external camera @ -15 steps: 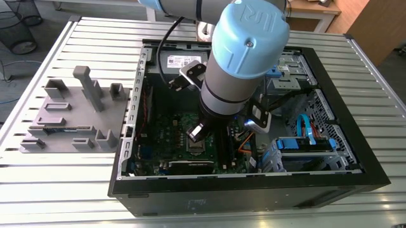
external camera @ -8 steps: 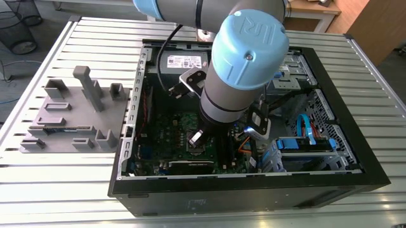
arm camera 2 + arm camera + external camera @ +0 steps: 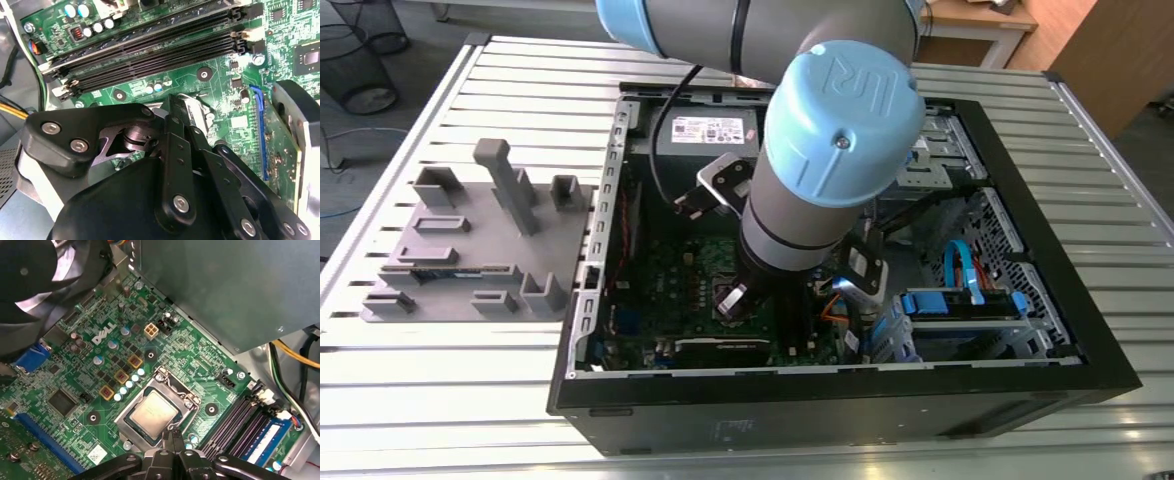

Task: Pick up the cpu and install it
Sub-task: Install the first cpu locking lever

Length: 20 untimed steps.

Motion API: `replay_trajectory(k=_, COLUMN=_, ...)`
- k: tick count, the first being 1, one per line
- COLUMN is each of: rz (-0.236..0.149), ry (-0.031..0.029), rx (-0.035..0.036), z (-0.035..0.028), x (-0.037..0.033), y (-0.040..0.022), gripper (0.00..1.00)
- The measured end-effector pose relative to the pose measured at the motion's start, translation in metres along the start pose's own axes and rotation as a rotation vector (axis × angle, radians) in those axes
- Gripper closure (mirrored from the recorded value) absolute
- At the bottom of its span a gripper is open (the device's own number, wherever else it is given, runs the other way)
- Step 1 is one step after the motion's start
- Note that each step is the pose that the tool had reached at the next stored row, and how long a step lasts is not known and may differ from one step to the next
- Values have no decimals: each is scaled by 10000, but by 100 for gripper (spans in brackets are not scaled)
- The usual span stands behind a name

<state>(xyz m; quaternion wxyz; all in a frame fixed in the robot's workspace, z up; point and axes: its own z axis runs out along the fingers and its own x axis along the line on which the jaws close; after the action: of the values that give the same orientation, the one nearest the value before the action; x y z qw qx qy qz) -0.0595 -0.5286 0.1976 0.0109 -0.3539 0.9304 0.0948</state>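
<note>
In the exterior view the middle of the motherboard (image 3: pixel 674 270) is hidden behind the arm (image 3: pixel 834 130), which is cut off at the top edge. The counter (image 3: pixel 454 420) is cut off at the bottom edge. In the first wrist view the hand (image 3: pixel 172 436) is cropped by the picture's edge, and contact with the cpu (image 3: pixel 154 412) cannot be told. A dark fan (image 3: pixel 30 280) is blurred and cropped. In the second wrist view the socket frame (image 3: pixel 197 112) is mostly covered by the hand.
</note>
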Motion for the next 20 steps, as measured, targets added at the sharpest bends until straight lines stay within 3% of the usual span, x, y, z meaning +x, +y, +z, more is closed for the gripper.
replay_trajectory(k=6, rz=0, ry=-3, rx=-1, z=65, x=16, y=-31, gripper=89)
replay_trajectory(k=20, rz=0, ry=1, rx=1, z=97, x=4, y=-52, gripper=89)
